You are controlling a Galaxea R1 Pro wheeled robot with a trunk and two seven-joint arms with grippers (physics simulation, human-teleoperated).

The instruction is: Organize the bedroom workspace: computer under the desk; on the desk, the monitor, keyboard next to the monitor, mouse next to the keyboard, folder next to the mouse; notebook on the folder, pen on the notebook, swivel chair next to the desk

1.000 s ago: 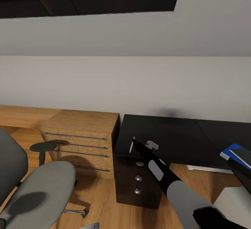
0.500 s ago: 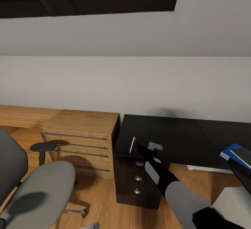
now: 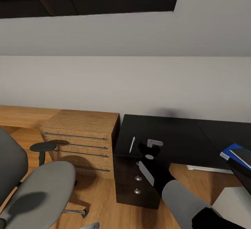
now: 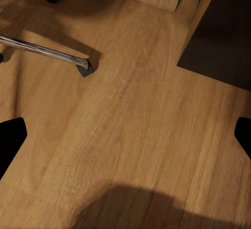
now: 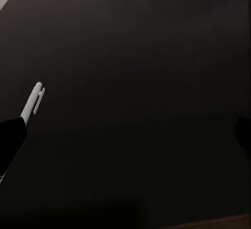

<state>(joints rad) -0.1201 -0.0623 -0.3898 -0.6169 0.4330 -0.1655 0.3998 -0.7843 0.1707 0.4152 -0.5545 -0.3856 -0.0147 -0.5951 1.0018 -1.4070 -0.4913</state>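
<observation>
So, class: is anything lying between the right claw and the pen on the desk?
Nothing visible does. The pen lies flat on the black desk near its edge, beside the right claw, with bare desktop between them. In the right wrist view the pen sits just past one fingertip, unobstructed.

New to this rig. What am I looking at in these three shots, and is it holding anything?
It's a simulated two-armed wheeled robot tidying a bedroom.

The head view looks down from its head: a black desk with a white pen lying on it, the right hand beside the pen, a wooden chest, a grey swivel chair, and a blue folder with a dark notebook on top.

The right wrist view looks along that hand's fingers at the pen on the desk. The left wrist view faces the wood floor.

Both hands are open, holding nothing.
</observation>
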